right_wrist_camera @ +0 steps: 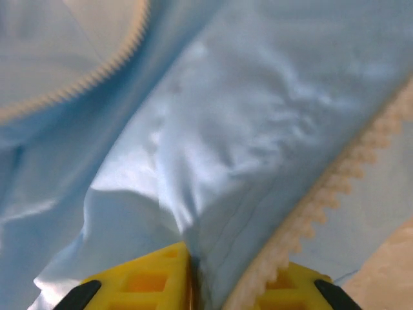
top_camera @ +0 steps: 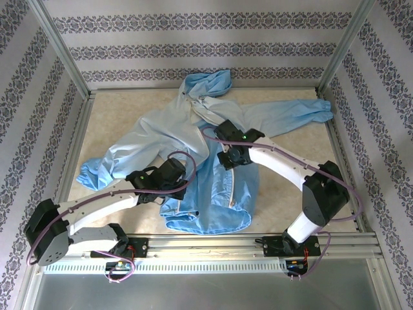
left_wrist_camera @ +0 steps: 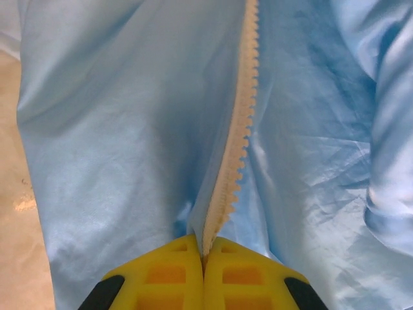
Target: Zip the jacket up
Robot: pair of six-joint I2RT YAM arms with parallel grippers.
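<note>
The light-blue hooded jacket (top_camera: 193,129) lies spread on the table, hood at the back, sleeves out to both sides, front open. My left gripper (top_camera: 175,187) sits at the lower left front panel; in the left wrist view its yellow fingers (left_wrist_camera: 169,274) are shut on the pale toothed zipper strip (left_wrist_camera: 239,135), which runs up and away. My right gripper (top_camera: 227,157) is raised over the jacket's middle. In the right wrist view its yellow fingers (right_wrist_camera: 145,281) are opening around a fold of blue fabric (right_wrist_camera: 258,129) beside a zipper edge (right_wrist_camera: 322,194). Another zipper strip (right_wrist_camera: 90,77) curves at upper left.
Beige tabletop (top_camera: 290,174) is bordered by an aluminium frame (top_camera: 213,242) at the near edge and patterned walls. The right sleeve cuff (top_camera: 319,110) reaches the back right corner; the left cuff (top_camera: 90,175) lies near the left edge.
</note>
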